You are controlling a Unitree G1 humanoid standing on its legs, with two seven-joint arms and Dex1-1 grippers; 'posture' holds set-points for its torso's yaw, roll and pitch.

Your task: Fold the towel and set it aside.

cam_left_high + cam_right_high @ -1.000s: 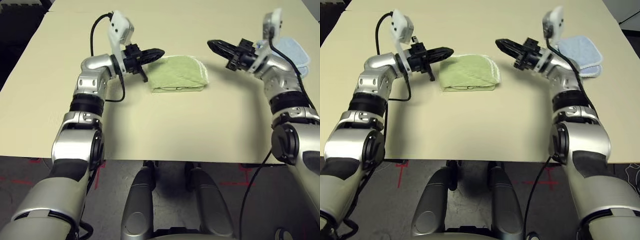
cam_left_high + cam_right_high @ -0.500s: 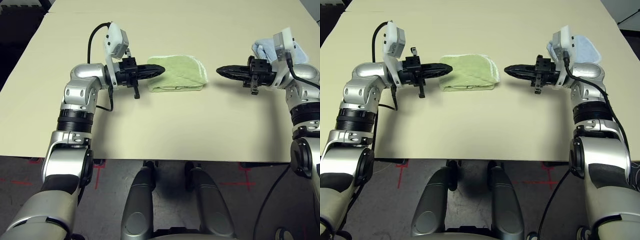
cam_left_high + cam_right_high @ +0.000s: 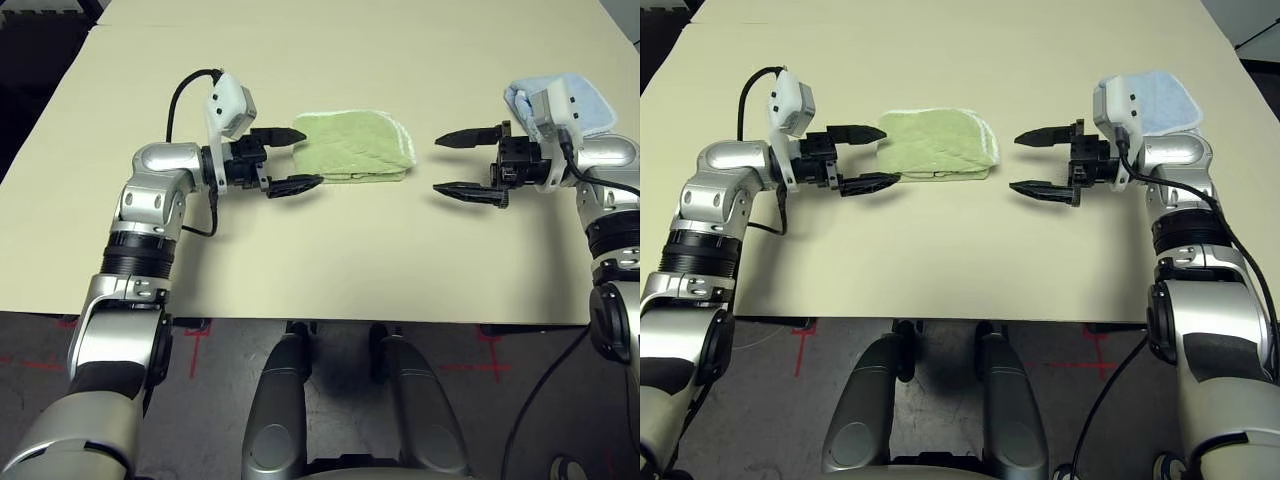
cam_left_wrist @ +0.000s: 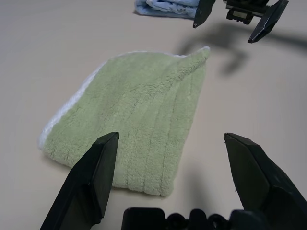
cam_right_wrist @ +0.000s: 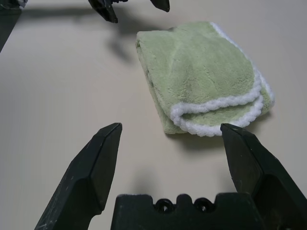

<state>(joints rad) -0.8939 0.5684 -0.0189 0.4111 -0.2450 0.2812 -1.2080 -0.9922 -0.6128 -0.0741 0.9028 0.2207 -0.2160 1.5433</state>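
Between the two wide-open grippers lies the folded towel [image 3: 355,146], upper middle of the frame, close to the left gripper [image 3: 283,158]; the right gripper [image 3: 468,163] sits farther off.

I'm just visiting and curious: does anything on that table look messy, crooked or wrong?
Nothing stands out. The green towel lies folded flat on the table, its white-edged layers only slightly offset at one end. A blue towel lies folded further right. Both grippers, left and right, are open and empty.
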